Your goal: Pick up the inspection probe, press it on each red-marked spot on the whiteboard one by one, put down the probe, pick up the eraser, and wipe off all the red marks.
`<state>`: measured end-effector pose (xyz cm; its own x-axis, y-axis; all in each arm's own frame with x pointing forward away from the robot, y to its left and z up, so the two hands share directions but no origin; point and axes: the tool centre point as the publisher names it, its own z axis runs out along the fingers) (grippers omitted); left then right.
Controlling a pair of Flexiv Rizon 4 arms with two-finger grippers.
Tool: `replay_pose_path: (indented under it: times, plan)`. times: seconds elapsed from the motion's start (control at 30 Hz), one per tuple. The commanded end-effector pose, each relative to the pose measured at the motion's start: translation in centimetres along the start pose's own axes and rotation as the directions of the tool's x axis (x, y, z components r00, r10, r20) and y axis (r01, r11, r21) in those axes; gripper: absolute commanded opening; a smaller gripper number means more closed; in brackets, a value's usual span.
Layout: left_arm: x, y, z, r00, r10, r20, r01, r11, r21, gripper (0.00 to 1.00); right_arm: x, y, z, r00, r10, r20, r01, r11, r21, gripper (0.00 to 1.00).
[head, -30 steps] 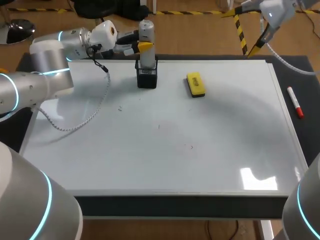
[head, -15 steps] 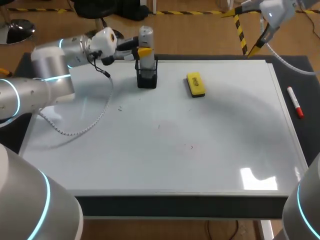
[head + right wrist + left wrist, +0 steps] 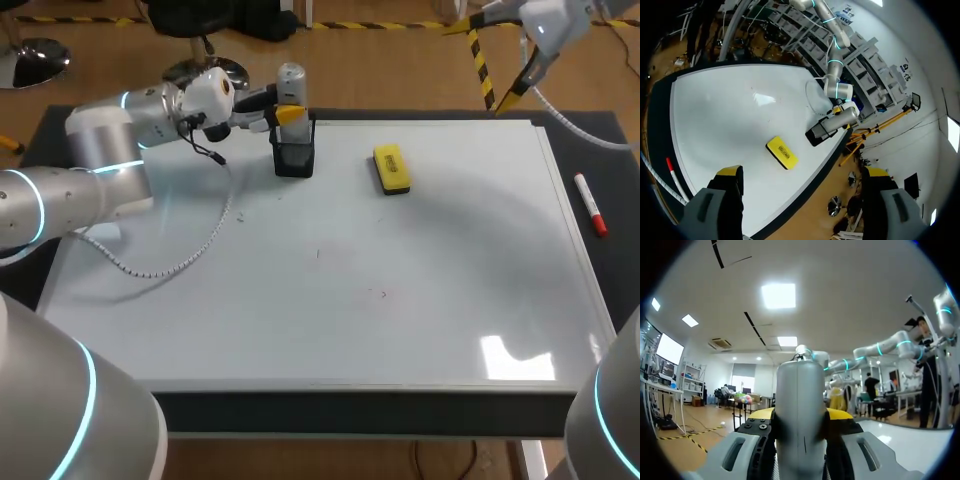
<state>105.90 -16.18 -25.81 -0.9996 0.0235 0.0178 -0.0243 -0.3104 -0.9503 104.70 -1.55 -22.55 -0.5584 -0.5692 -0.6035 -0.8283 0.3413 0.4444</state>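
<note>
The grey cylindrical inspection probe [image 3: 291, 85] stands upright with its lower end inside a black holder [image 3: 294, 157] at the whiteboard's far edge. My left gripper [image 3: 285, 112] comes in from the side, shut on the probe; in the left wrist view the probe [image 3: 801, 405] fills the gap between the fingers of that gripper [image 3: 800, 426]. The yellow eraser [image 3: 391, 169] lies to the right of the holder, also seen as the eraser [image 3: 782, 152] below my right gripper [image 3: 802, 176], which hangs open high over the far right corner. A few faint small marks [image 3: 383, 293] dot the whiteboard [image 3: 430, 250].
A red-capped marker [image 3: 590, 204] lies on the dark mat just off the board's right edge. A white coiled cable [image 3: 180, 255] from my left arm trails across the board's left part.
My left gripper has come down with the probe, sinking it lower into the black holder. The cable has shifted along the board. The right arm has kept still.
</note>
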Motion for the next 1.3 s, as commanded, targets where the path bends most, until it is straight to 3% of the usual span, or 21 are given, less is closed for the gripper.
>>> replay_pose_path:
  times: [0.03,1.3]
  plan:
    - [-0.2,0.4,0.0,1.000,0.000,-0.002,0.000,1.000,0.009,0.00,0.0,0.0,-0.1,1.000,-0.002,-0.005,0.002,1.000,0.001,1.00]
    - [0.0,1.4,0.3,1.000,-0.004,-0.007,0.004,1.000,-0.023,0.00,0.0,0.0,-0.1,1.000,-0.002,-0.005,0.002,1.000,0.001,1.00]
